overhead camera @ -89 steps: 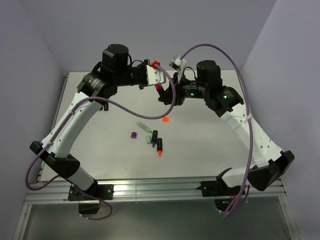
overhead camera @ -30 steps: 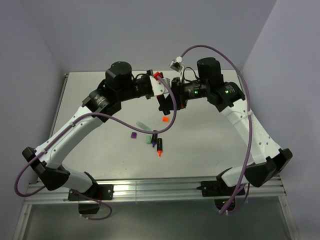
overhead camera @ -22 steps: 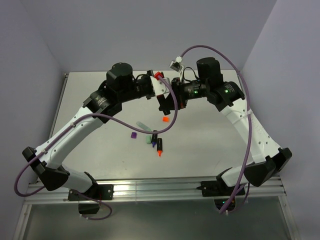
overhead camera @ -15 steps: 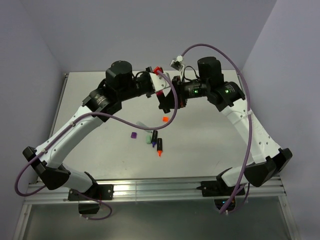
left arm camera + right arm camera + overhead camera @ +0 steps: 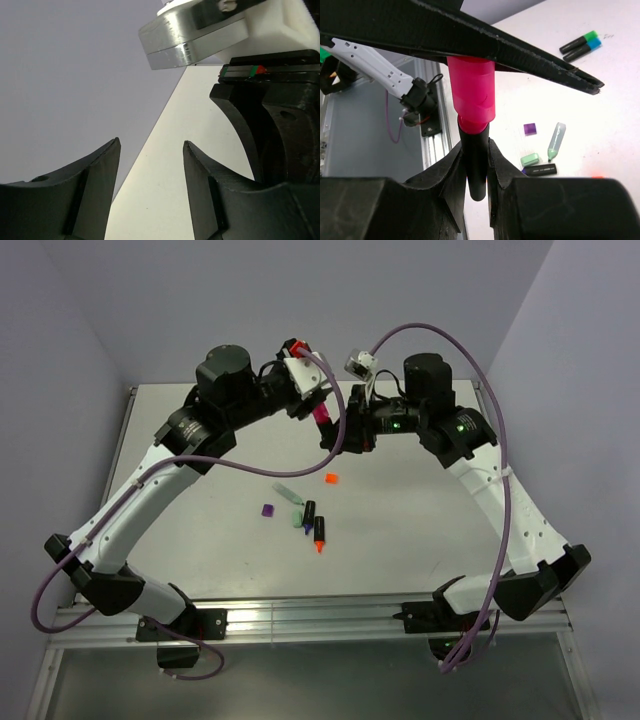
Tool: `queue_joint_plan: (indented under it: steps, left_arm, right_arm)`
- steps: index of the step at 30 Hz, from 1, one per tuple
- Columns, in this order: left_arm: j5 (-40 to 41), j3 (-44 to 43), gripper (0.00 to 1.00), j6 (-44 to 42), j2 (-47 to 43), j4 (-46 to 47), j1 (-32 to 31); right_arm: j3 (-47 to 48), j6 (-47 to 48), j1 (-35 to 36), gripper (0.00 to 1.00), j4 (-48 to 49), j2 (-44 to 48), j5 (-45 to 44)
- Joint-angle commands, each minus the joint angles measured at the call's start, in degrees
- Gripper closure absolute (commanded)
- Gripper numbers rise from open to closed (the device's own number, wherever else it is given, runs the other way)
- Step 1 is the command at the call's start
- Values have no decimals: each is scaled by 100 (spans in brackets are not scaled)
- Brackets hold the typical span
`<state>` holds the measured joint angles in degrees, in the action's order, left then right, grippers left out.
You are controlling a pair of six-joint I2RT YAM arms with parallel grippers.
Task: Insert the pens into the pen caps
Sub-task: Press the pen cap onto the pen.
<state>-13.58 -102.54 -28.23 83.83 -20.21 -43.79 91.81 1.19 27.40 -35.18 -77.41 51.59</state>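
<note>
A pink pen cap (image 5: 471,90) sits on the black barrel of a pen (image 5: 476,165), and my right gripper (image 5: 475,146) is shut on that barrel. From above, the capped pink pen (image 5: 322,418) hangs over the back of the table between both grippers. My left gripper (image 5: 308,398) is just above it, open, with nothing between its fingers (image 5: 151,145). One left finger (image 5: 495,45) crosses over the cap's top. Loose on the table lie an orange cap (image 5: 331,478), a purple cap (image 5: 267,510), a green cap (image 5: 296,521), a pale green pen (image 5: 288,492), a black pen (image 5: 309,510) and an orange-tipped pen (image 5: 320,535).
Two capped pens, one green and one blue (image 5: 580,44), lie side by side further off in the right wrist view. The white table (image 5: 420,540) ends at a metal rail (image 5: 300,615) near the arm bases. Purple cables loop over both arms.
My left gripper has opened and moved up a little. The right gripper still holds the capped pen, shifted slightly up.
</note>
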Motion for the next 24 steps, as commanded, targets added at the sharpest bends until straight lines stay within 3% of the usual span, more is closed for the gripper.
queue_joint_plan:
  steps: [1, 6, 18, 24]
  left_arm:
    - [-461, -257, 39, 476, 81, -282, -165]
    - [-681, -381, 40, 380, 98, -291, -147]
    - [-224, -688, 35, 160, 54, 87, -139]
    - [-936, -716, 35, -701, -16, -265, -138]
  right_arm:
    - [56, 153, -121, 100, 925, 103, -563]
    - [56, 127, -112, 100, 934, 85, -510]
    - [39, 74, -50, 100, 934, -55, -475]
    - [92, 83, -50, 100, 943, -99, -475]
